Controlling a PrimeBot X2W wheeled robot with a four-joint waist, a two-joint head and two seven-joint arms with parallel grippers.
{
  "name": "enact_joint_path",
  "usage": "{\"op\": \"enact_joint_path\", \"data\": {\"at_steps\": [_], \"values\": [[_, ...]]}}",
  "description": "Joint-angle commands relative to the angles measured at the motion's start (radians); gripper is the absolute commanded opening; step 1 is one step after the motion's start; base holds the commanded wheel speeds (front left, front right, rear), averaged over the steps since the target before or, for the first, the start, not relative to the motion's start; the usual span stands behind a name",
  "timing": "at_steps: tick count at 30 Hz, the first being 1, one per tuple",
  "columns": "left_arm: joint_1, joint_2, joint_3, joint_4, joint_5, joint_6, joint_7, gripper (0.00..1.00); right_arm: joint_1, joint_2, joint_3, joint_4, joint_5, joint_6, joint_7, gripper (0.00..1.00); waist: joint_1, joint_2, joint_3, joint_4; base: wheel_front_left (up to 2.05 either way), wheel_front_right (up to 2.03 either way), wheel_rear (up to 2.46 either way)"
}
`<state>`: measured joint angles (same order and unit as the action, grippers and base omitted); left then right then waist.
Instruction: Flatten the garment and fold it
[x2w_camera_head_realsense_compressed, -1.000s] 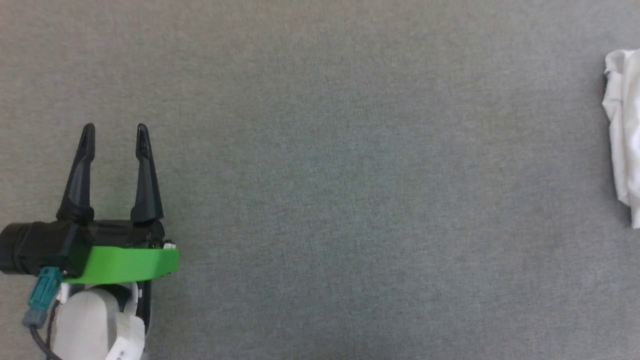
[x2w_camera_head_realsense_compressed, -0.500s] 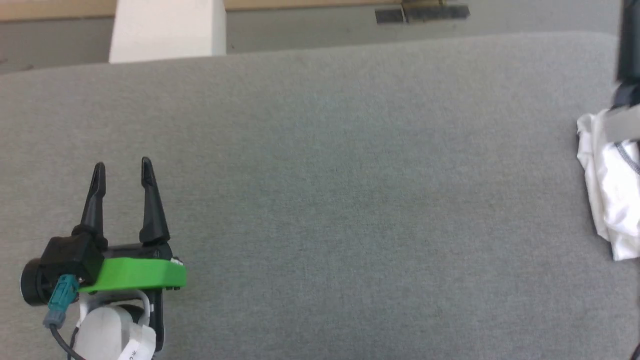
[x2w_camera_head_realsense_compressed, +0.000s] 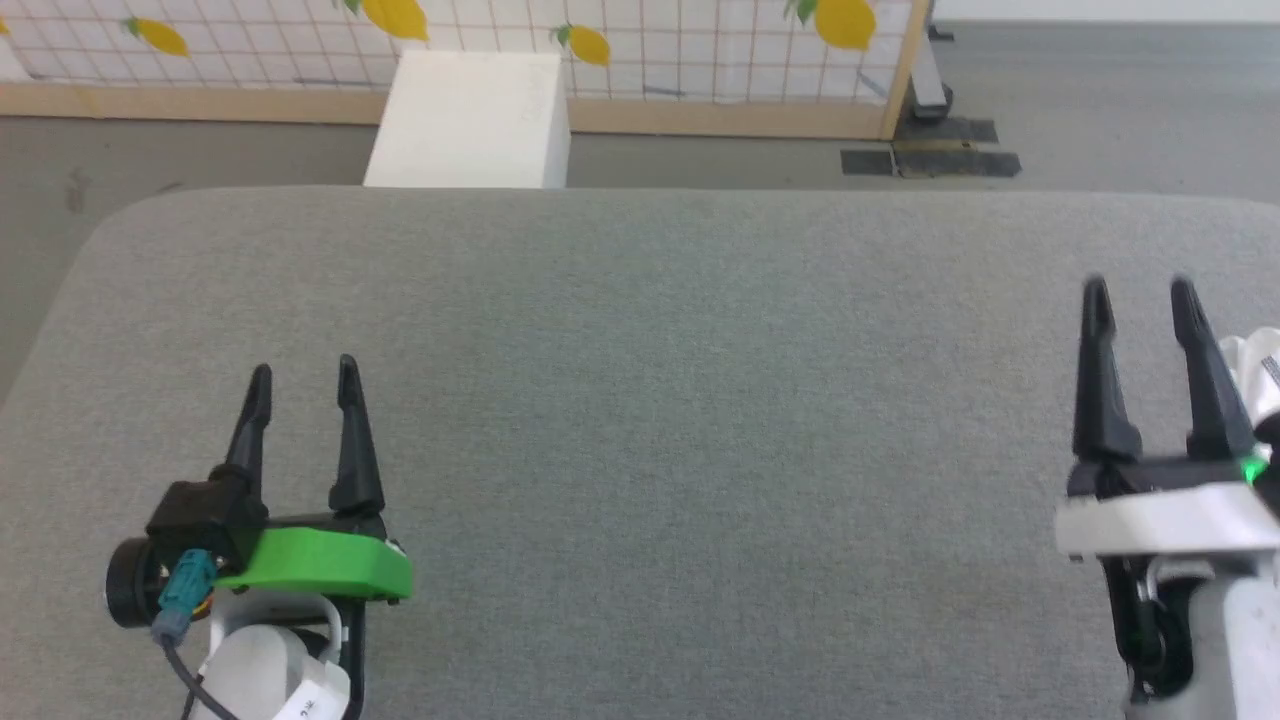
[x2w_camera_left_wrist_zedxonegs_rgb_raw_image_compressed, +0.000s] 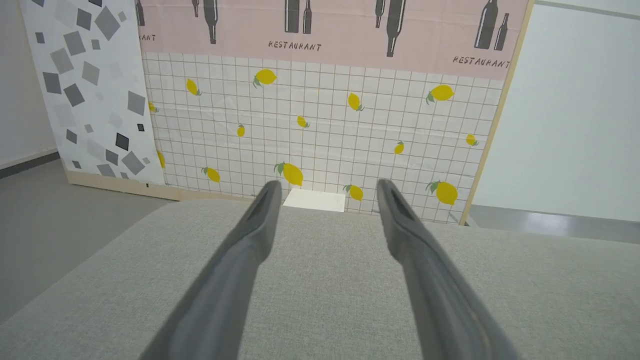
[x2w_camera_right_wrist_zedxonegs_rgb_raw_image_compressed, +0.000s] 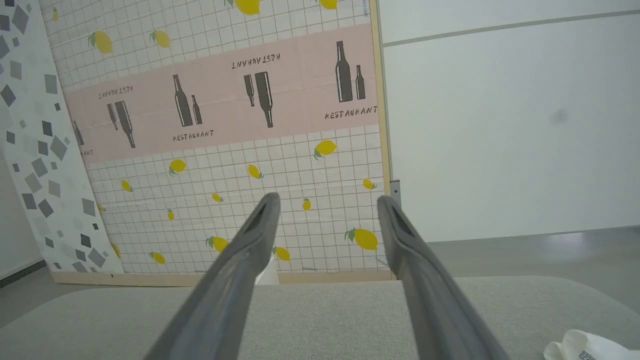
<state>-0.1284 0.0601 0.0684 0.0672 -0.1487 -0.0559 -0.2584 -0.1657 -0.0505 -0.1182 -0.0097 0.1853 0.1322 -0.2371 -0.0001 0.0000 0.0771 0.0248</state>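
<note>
The garment (x2w_camera_head_realsense_compressed: 1258, 372) is a crumpled lump of thin white cloth. It lies on the table (x2w_camera_head_realsense_compressed: 640, 400) just to the right of the right gripper (x2w_camera_head_realsense_compressed: 1140, 292), well below its outer finger. Cloth and finger do not touch. Most of the garment is cut off by the picture's edge and part sits behind that finger, so its outline, sleeves and stitching cannot be made out. In the right wrist view, a soft white fold of it pokes in low and to the right of the fingers, with a tiny dark mark too small to read.

The right gripper has two long, tapering black fingers, spread apart and pointing away from the robot above a white housing with a small green light. The left gripper (x2w_camera_head_realsense_compressed: 304, 368) is well apart to the left, across the table. Its matching black fingers are also spread wide, on a bright green plastic bracket with a teal plug and a dark cable.

The table is covered in grey, finely woven fabric and has rounded corners. Past the left fingertips, behind the far edge, stands a smooth, rigid white box (x2w_camera_head_realsense_compressed: 468, 120). Behind that is a wood-framed panel (x2w_camera_head_realsense_compressed: 700, 60) printed with a white grid and yellow lemons.
</note>
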Motion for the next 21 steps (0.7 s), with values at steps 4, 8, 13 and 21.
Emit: {"op": "enact_joint_path", "data": {"at_steps": [4,8,13,21], "values": [[0.014,-0.005,-0.019,0.046,0.018,0.013,-0.003,1.00,0.079,0.000,-0.029,0.059,0.049,-0.002,-0.021,1.00,0.0001,0.0000,-0.052,0.036,0.00,0.00,0.00],[0.026,-0.006,-0.034,0.077,0.015,0.014,-0.003,1.00,0.126,0.000,-0.026,0.087,0.053,-0.002,-0.024,1.00,0.0001,0.0000,-0.069,0.038,0.00,0.00,0.00],[0.038,-0.007,-0.064,0.113,0.017,0.011,-0.003,1.00,0.178,0.000,0.003,0.096,0.043,-0.002,-0.024,1.00,0.0001,0.0000,-0.078,0.033,0.00,0.00,0.00],[0.042,-0.008,-0.117,0.173,0.026,0.004,-0.003,1.00,0.220,0.000,0.059,0.126,0.041,-0.002,-0.025,1.00,0.0001,0.0000,-0.072,0.024,0.00,0.00,0.00]]}}
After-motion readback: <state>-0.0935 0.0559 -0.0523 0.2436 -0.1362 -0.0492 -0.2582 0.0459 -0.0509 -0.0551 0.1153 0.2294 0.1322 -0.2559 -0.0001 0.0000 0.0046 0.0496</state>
